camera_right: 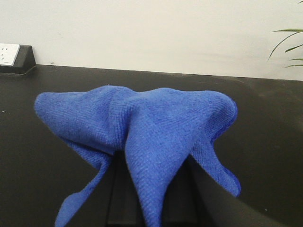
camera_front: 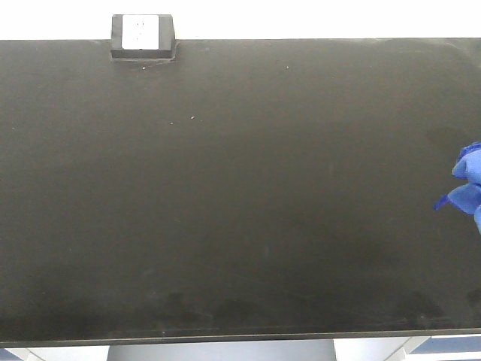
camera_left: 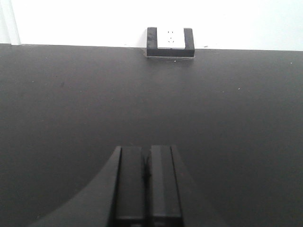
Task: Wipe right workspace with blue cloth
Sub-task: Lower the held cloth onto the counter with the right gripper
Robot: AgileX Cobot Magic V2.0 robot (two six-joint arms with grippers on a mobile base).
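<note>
The blue cloth [camera_right: 142, 127] hangs bunched and draped over my right gripper [camera_right: 151, 189], which is shut on a fold of it; the fabric hides the fingertips. In the front view only a part of the blue cloth [camera_front: 467, 184] shows, at the far right edge above the right workspace [camera_front: 240, 195], a wide matte black benchtop. Neither arm shows in that view. My left gripper [camera_left: 147, 149] is shut with nothing in it, low over the benchtop [camera_left: 71, 104] and pointing toward the back wall.
A small black box with a white socket face [camera_front: 142, 36] stands at the bench's back edge, left of centre; the socket box [camera_left: 170, 41] lies straight ahead of the left gripper. Green plant leaves [camera_right: 289, 45] show at the far right. The bench's front edge [camera_front: 240, 336] runs along the bottom.
</note>
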